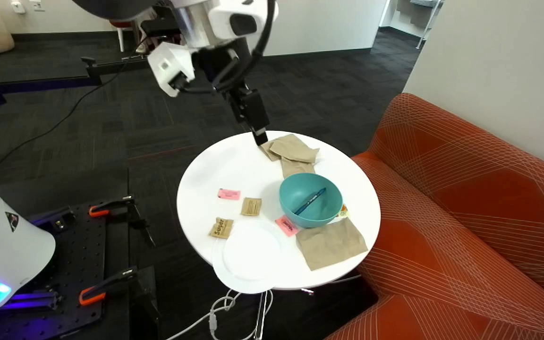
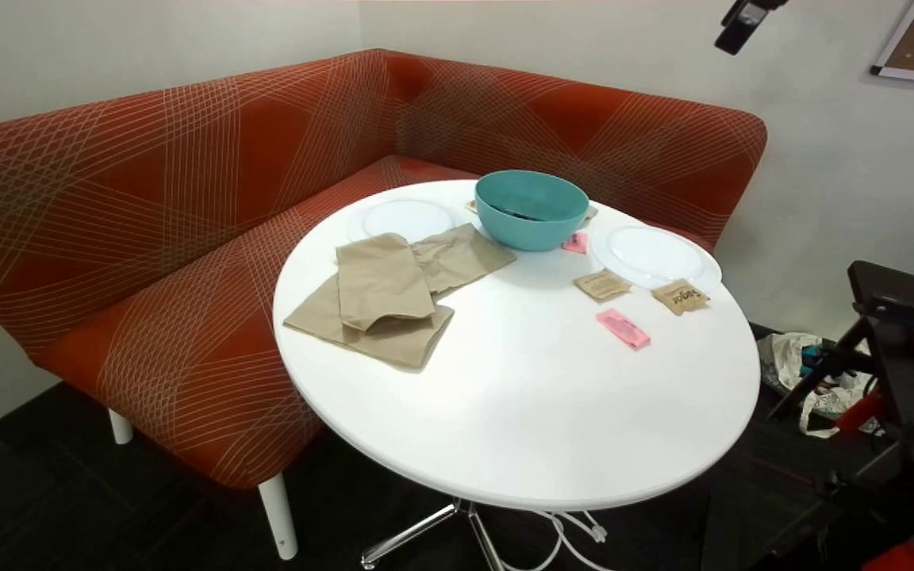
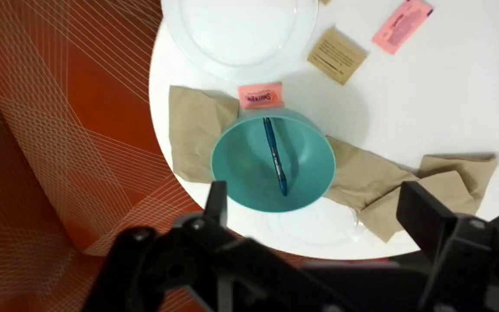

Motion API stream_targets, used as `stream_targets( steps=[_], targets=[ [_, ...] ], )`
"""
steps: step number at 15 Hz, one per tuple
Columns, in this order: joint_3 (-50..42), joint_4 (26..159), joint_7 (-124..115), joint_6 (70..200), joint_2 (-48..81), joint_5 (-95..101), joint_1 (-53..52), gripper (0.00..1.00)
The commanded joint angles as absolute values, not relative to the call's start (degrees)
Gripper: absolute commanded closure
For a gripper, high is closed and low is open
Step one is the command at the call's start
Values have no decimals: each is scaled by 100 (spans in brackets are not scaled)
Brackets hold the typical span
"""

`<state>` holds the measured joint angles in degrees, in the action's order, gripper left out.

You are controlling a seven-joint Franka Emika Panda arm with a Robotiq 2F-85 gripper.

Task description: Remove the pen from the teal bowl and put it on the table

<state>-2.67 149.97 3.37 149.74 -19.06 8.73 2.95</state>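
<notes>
The arm (image 1: 196, 28) reaches down from between eleven and twelve o'clock in an exterior view, its upper links cut off by the top edge, the wrist slanted so that the gripper (image 3: 314, 190) points towards five; its white base (image 1: 3, 250) stands well apart between eight and nine, clipped by the left edge; the fingers (image 3: 217, 203) are spread wide and hold nothing, and in the wrist view one stands near eight o'clock from the middle of the teal bowl (image 3: 245, 182), the other well out towards four; the bowl sits on the table (image 1: 234, 165), a little towards three from its centre in an exterior view; the blue pen (image 3: 275, 156) lies inside the bowl, running in the wrist view from twelve o'clock to between five and six.

Some of it I can barely make out: in an exterior view just a dark fingertip (image 2: 735, 36) shows between one and two, the rest of the gripper lost above the edge; the bowl's near wall hides part of the pen there, leaving a dark strip; a clear plate (image 3: 314, 229) at about five o'clock from the bowl in the wrist view almost melts into the white top; a small patterned patch (image 1: 344, 212) peeks out behind the bowl towards four in an exterior view, too covered to name; exactly how high the gripper hangs, I cannot judge.
</notes>
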Motion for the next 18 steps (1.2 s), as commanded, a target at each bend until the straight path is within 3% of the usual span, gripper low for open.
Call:
stream_targets(
  steps=[1,9,18],
  targets=[
    [-431,14406,776,15853,-631,232,-14,0],
    [-136,13067,1833,15950,1316,-707,289,0],
    [217,12048,2174,15661,2563,-474,914,0]
  ],
)
